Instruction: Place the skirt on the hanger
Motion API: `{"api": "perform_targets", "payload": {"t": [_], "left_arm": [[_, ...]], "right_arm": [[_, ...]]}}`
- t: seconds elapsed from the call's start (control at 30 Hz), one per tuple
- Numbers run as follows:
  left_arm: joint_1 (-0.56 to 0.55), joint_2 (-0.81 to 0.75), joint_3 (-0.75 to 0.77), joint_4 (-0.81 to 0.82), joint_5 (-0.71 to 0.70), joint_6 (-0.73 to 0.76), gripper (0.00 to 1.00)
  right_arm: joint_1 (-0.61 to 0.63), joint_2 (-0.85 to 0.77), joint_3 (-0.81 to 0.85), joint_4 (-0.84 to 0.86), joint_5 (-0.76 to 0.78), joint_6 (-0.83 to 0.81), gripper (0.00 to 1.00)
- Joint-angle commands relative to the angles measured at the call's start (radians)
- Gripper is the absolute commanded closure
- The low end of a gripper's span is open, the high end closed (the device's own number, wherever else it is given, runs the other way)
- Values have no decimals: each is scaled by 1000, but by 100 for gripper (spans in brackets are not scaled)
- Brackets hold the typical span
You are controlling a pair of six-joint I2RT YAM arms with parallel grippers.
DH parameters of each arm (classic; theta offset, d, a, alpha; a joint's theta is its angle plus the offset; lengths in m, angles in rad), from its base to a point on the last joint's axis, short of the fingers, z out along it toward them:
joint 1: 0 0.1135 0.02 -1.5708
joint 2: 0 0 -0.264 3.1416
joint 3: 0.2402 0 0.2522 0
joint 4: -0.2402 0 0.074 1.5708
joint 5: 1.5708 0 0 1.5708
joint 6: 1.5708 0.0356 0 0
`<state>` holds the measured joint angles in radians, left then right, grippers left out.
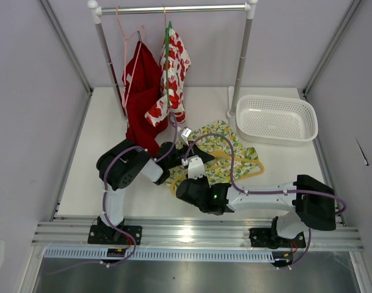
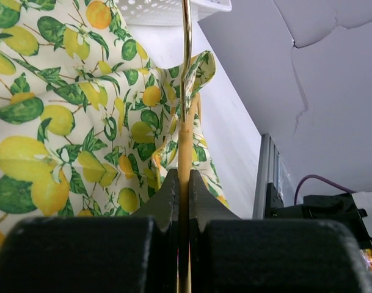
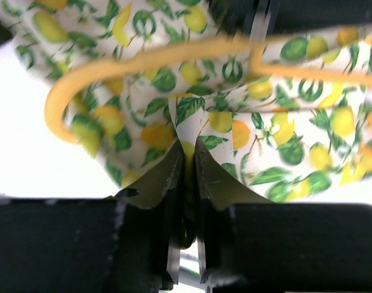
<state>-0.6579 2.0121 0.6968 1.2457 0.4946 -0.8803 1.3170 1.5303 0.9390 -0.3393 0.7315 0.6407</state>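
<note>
1. The left gripper (image 2: 184,186) is pinched tight on the hanger (image 2: 185,143). The right gripper (image 3: 187,160) is closed on a raised fold of the skirt (image 3: 283,140).
2. From above, the skirt lies crumpled mid-table (image 1: 100,152), with the hanger on top of it. The basket (image 1: 250,119) sits at the skirt's 2 o'clock.
3. Risk: the hanger is a thin, smooth, stiff rod, so it may swivel or slide between the fingers if the cloth drags on it.
4. Risk: the skirt is soft, limp printed cotton and only a small fold is held. A hard pull could slip that fold free, or bunch the cloth against the hanger's rounded end at 10 o'clock in the right wrist view.
5. Risk: the two arms work close together and could knock into each other.
</note>
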Motion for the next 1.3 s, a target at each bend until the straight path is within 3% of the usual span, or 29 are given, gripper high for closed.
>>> {"api": "perform_targets", "payload": {"t": [0.0,0.2,0.5,0.77,0.87,1.07,1.13,1.27], "left_arm": [[11,-9,38,258,-79,75,100],[11,7,70,261,-108,72,100],[18,20,98,256,-93,70,100],[33,1,49,251,-80,87,100],[38,-12,35,264,-73,86,100],[46,-13,23,296,-74,63,100],[47,-6,35,310,-59,50,100],[46,-1,36,319,-13,38,100]], "right_arm": [[59,-81,-9,-88,105,134,87],[182,-131,-32,-231,174,327,89],[298,-145,-74,-371,146,539,88],[314,-223,-193,-173,36,462,85],[314,-260,-203,-164,17,442,74],[301,-303,-223,-145,-58,398,82],[317,-299,-214,-200,-47,425,73],[256,-378,-161,-325,60,468,38]]}}
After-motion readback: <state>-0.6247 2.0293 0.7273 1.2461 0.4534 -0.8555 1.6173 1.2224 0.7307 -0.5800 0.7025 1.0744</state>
